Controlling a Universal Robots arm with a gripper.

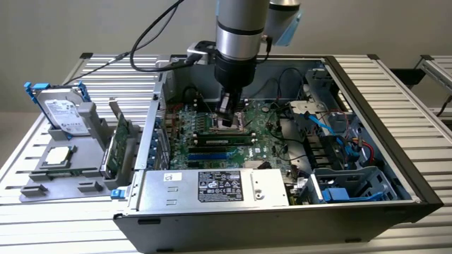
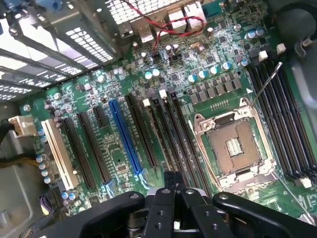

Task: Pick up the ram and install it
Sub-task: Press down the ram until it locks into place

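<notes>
Ram stick (image 1: pixel 224 139) stands in a slot inside the open computer case (image 1: pixel 385 135) on the bench (image 1: pixel 71 227), on the green motherboard (image 2: pixel 119 158). Hand (image 1: pixel 227 121) hangs over the empty processor socket (image 2: pixel 233 148), close beside the stick, fingers (image 2: pixel 161 210) drawn narrow, holding nothing.

The exterior view looks down from above and in front at the open computer case (image 1: pixel 395 159); the wrist view hovers close over the motherboard (image 2: pixel 124 144) — both share its slots.
</notes>
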